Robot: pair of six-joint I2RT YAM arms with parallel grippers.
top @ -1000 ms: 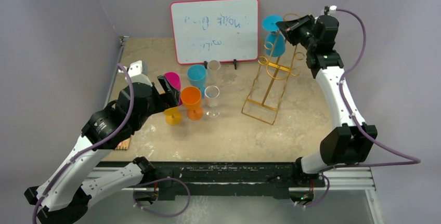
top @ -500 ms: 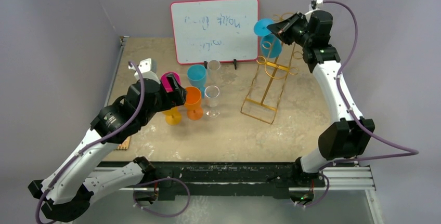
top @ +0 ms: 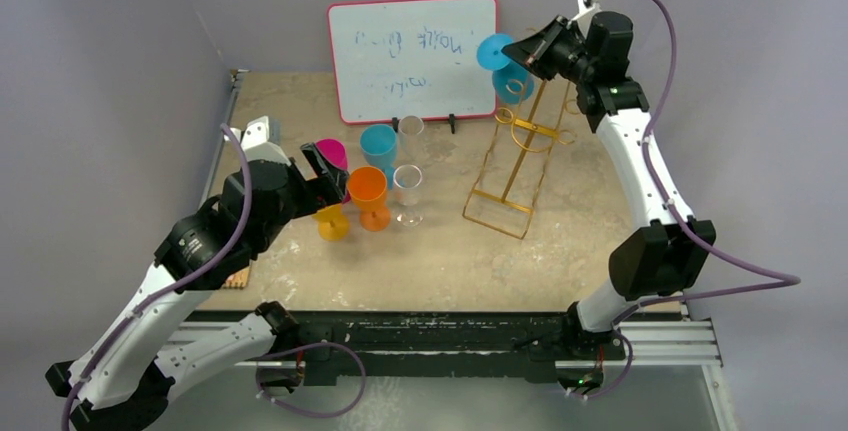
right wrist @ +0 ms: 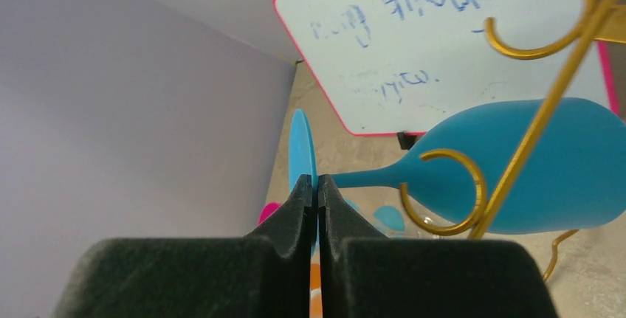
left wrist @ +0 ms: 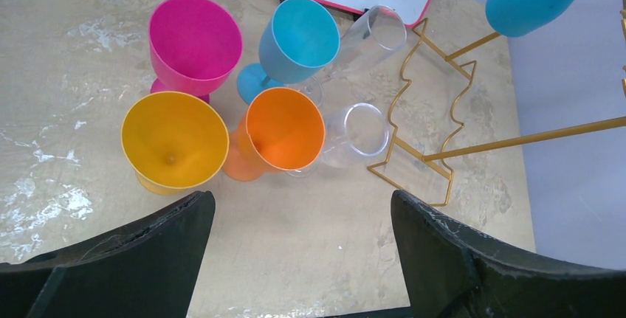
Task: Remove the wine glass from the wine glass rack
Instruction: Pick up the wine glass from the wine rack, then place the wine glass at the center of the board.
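The gold wire wine glass rack (top: pixel 520 156) stands at the back right of the table. A blue wine glass (top: pixel 510 76) hangs sideways near its top, its round foot (top: pixel 492 51) toward the whiteboard. My right gripper (top: pixel 525 51) is shut on the edge of that foot (right wrist: pixel 301 148). In the right wrist view the stem is clear of the gold loop hooks (right wrist: pixel 450 192) and the bowl (right wrist: pixel 546 163) lies behind the rack wire. My left gripper (left wrist: pixel 299 207) is open and empty, above the table in front of the standing glasses.
Several glasses stand left of the rack: pink (left wrist: pixel 193 41), yellow (left wrist: pixel 173 141), orange (left wrist: pixel 284 130), blue (left wrist: pixel 303 34), and two clear ones (left wrist: pixel 365 130). A red-framed whiteboard (top: pixel 412 56) stands at the back. The rack base (left wrist: pixel 413 170) lies near the clear glasses.
My right gripper has moved left with the blue glass's foot, tilting the glass further. My left arm swung slightly forward, then back.
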